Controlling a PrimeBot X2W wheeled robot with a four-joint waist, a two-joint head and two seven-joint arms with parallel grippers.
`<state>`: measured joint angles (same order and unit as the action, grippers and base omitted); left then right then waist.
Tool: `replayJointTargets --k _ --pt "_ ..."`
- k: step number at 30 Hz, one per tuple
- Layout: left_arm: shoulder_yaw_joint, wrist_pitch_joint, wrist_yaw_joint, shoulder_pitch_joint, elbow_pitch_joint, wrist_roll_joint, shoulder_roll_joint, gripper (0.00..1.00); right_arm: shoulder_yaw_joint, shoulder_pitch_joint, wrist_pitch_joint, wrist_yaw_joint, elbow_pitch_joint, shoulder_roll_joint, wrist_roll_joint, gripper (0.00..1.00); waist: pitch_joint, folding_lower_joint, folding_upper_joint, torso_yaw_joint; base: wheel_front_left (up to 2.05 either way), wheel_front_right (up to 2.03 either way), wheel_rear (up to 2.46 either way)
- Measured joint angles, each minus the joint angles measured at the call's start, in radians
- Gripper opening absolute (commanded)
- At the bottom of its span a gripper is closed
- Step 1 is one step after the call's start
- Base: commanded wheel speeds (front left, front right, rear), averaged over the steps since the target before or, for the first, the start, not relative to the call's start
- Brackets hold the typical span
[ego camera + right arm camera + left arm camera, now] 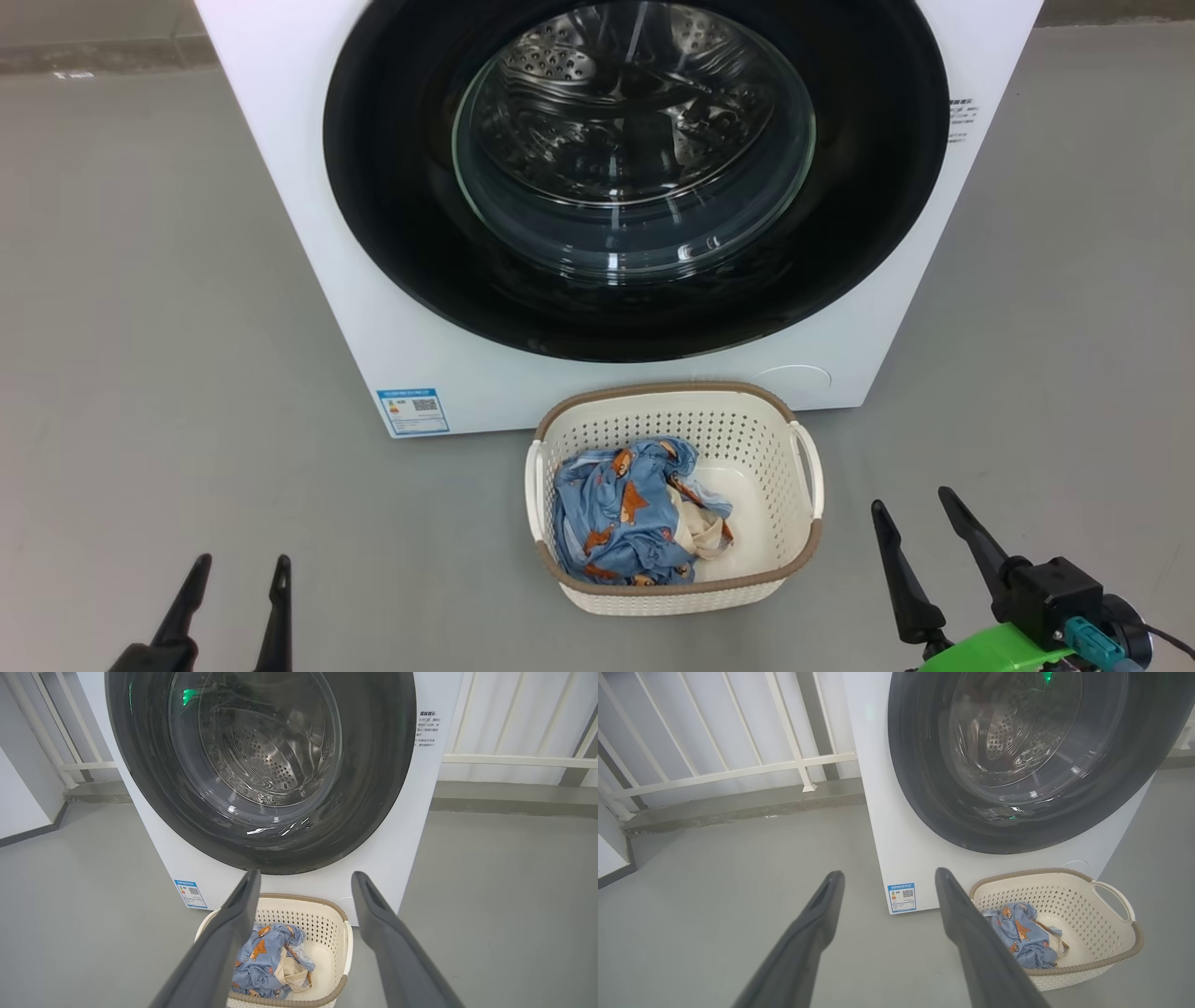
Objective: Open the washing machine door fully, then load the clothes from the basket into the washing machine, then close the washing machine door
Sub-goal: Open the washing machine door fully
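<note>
Door first, so here's how we read it; the washing machine door (pixel 635 168) sits shut and flush on the washing machine (pixel 308 233), and we can't spot a handle or a notch anywhere on that glossy black rim. We reckon it's stiff and heavy-ish on its hinge with a latch to beat, and the rim looks slippery; hooking a finger behind the outer edge seems the way in, not pushing on the glass bulge, though we can't tell which side swings.

The clothes (pixel 621 513) are bunched in the left half of the basket (pixel 672 429); soft, light, floppy stuff, so pinch the top of the heap and expect bits to trail. The basket stands on the floor (pixel 140 373) just in front of the machine, under the door's lower edge.

The left gripper (pixel 243 560) and the right gripper (pixel 910 497) both hang low with fingers spread apart, holding nothing, well clear of everything.

Loads of bare floor on both sides; the basket may sit close under the door's swing, and the railing (pixel 738 770) is back behind the machine.
</note>
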<state>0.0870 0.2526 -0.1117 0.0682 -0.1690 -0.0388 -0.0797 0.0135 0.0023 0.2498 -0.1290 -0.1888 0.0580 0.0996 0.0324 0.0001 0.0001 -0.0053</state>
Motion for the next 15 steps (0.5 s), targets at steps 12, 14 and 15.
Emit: replayJointTargets --k 12,14,15 --pt "0.012 0.000 -0.009 0.000 0.001 0.001 0.003 1.00 -0.004 0.000 0.000 0.000 -0.001 -0.005 0.000 1.00 0.004 0.0000 -0.0001 -0.006 1.01 1.01 -2.02" --pt "0.012 0.000 -0.009 0.000 0.001 0.001 0.006 1.00 -0.004 0.000 0.000 0.000 -0.001 -0.005 0.000 1.00 0.005 0.0000 0.0000 -0.007 1.23 1.23 -2.46" --pt "0.012 0.000 -0.009 0.000 0.001 0.001 0.007 1.00 -0.004 0.000 0.000 0.000 -0.001 -0.005 0.000 1.00 0.006 0.0000 0.0000 -0.007 1.23 1.23 -2.46"
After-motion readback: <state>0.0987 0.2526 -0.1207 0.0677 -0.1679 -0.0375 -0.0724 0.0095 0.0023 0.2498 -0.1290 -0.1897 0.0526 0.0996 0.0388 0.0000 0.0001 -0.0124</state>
